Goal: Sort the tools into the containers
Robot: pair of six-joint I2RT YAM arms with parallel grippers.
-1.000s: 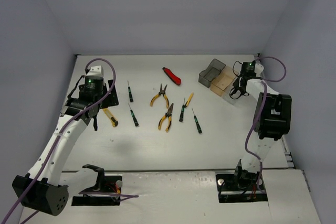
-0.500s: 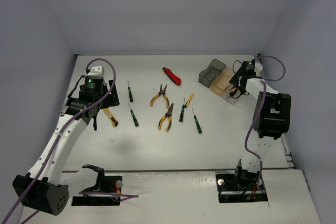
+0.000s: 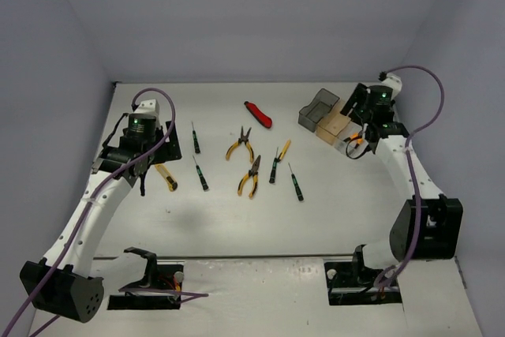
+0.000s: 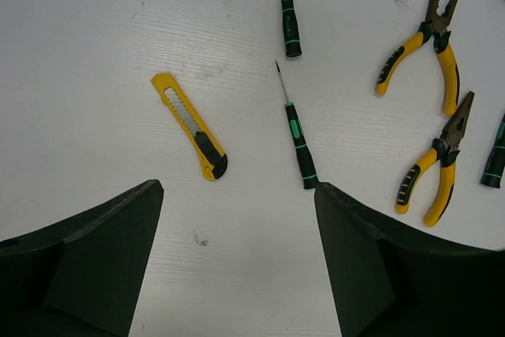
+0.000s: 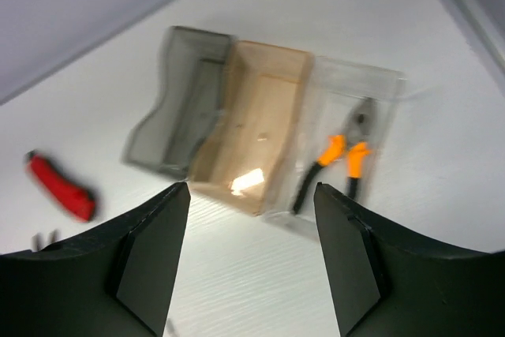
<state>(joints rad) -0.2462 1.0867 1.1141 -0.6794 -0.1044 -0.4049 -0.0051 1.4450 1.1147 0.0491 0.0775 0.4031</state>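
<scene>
Hovering with left end effector (image 4: 237, 187) wide open and empty, yellow utility knife (image 4: 189, 125) just ahead, lying diagonal, nearer arm for sure.

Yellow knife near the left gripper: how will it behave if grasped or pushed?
The yellow knife lies flat on the table, offering little edge to catch. Its slim, flat body probably won't roll, but may spin if pushed off-centre. It looks plastic, so likely light.
</scene>
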